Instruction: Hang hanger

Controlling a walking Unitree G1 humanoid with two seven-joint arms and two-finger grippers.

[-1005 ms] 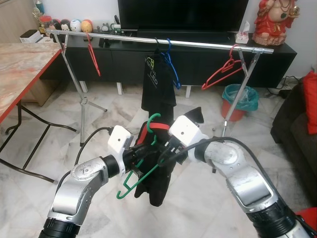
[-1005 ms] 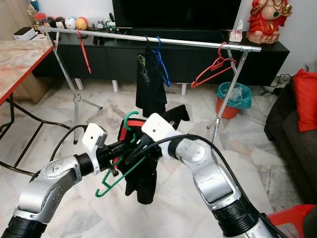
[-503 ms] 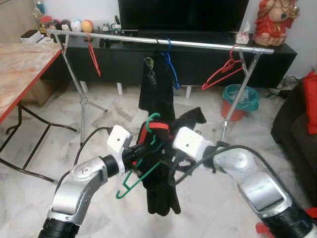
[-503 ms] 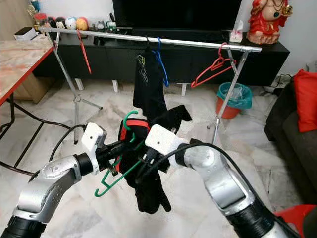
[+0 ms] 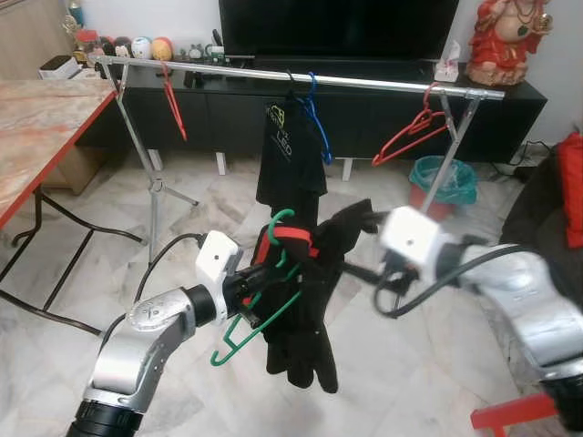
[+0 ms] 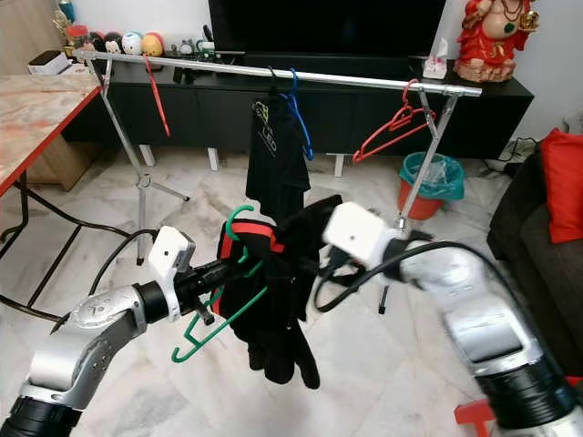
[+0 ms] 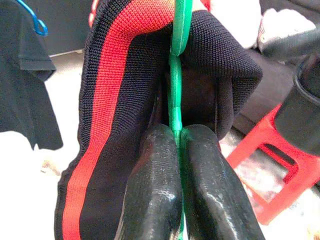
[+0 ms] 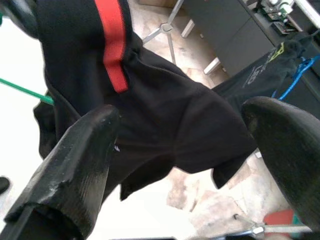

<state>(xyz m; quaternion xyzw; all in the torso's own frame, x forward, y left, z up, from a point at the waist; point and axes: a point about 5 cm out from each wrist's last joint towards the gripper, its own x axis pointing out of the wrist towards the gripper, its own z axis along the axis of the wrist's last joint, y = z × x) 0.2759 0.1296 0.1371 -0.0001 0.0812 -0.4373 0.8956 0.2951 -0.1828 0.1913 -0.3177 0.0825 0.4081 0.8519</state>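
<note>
1. My left gripper has both glossy black fingers pinched together on the thin green hanger, low and near, left of centre.
2. A black knit garment with a red stripe drapes limp over that hanger.
3. My right gripper is spread wide, just right of the cloth, holding nothing.
4. Far behind, the steel rail carries red and blue hangers and a black shirt.

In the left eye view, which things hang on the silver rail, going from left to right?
Red hanger → black shirt → blue hanger → second red hanger, all on the rail.
</note>
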